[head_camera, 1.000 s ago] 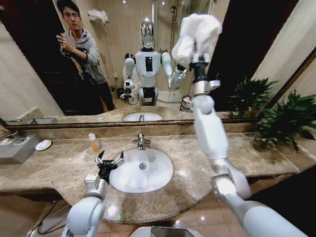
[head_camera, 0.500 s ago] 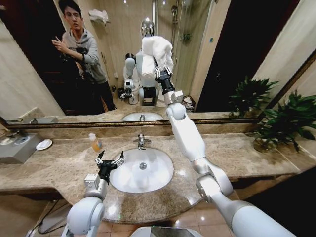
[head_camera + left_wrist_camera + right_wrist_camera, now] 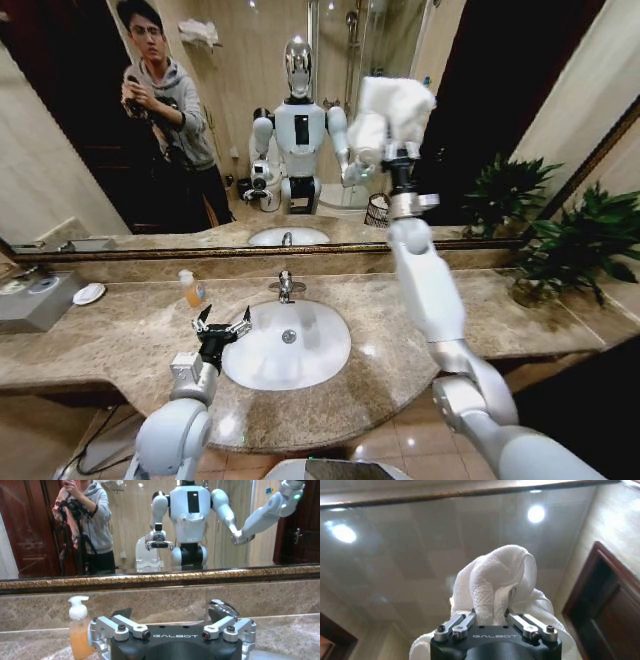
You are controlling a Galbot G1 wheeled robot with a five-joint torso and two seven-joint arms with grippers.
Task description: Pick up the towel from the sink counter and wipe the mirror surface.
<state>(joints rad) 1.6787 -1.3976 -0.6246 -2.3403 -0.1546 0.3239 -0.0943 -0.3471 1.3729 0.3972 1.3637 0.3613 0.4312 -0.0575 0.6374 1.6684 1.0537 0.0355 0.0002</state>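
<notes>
Far left on the table [image 3: 120, 345], a grey box [image 3: 32, 300] and a small round white dish [image 3: 88, 293] sit well apart from either set of fingers. Next, an orange soap bottle [image 3: 191, 289] w/ white pump stands just beyond the left gripper [image 3: 221, 324], a bit to its left; in the left wrist view that bottle [image 3: 78, 630] is right beside the left fingers [image 3: 122, 624]. Left gripper hovers low over the near-left rim of the white oval basin [image 3: 290, 345], fingers spread apart, nothing between them. Chrome faucet [image 3: 286, 287] is past those fingers, at the back of the basin. Moving right: right arm reaches up to the mirror surface [image 3: 250, 120], right gripper [image 3: 398, 150] high, approx. over the table's back edge. Its fingers [image 3: 465, 620] are clamped on the towel [image 3: 393, 110], which bunches white above and around them; in the right wrist view the towel [image 3: 495, 581] is up against the glass. Far right, a potted plant [image 3: 575, 250] stands well away from the right fingers, beside the mirror's end.
</notes>
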